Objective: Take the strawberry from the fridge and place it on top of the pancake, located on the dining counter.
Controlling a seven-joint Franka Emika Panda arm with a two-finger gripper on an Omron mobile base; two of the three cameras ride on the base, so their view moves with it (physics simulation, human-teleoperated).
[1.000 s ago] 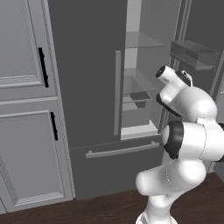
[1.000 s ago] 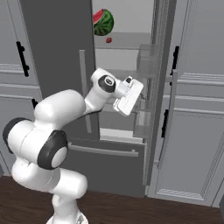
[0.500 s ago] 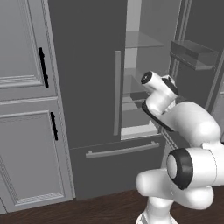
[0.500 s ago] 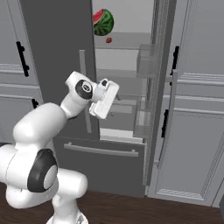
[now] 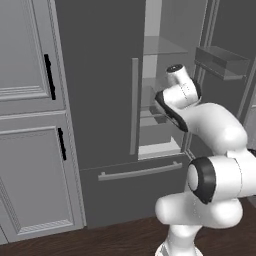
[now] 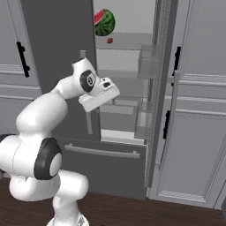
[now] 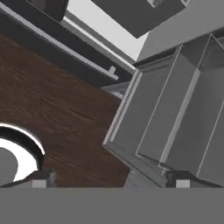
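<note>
A kitchen: a tall dark fridge [image 6: 57,66] standing open among panelled grey cabinets [image 5: 30,120], above wood flooring [image 7: 57,100].

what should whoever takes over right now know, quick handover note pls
Gripper: open, holding nothing, pointing down at the floor beside the fridge's open right door.
Strawberry: on the upper shelf inside the fridge, just in front of the watermelon piece.
Done: right door is open; left door is shut.
Left: raise the hand to the upper shelf, grasp the strawberry, carry it to the dining counter, set it on the pancake.
</note>
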